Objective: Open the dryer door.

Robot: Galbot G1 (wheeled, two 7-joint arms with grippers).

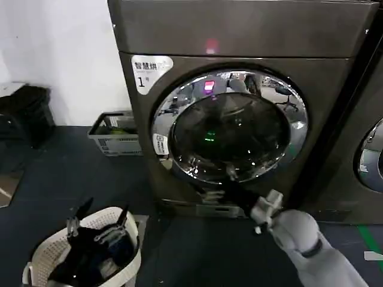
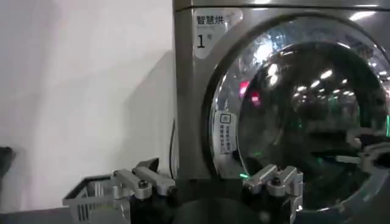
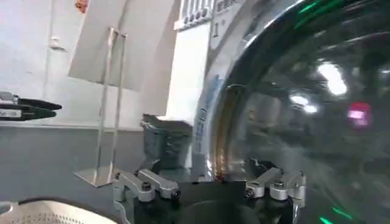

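Reaching up from the floor, the right gripper (image 1: 230, 174) sits at the bottom edge of the door (image 1: 230, 125), its fingers spread apart and gripping nothing. That door sits flush in the dryer (image 1: 239, 36), so opening has not begun. Left gripper (image 1: 96, 224) hangs over a basket (image 1: 36, 260), fingers open, idle.

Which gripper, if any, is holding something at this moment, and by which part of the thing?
Nothing is visibly held. The right gripper reaches to the lower rim of the closed dryer door; a grip cannot be told. The left gripper, open, hangs over the laundry basket.
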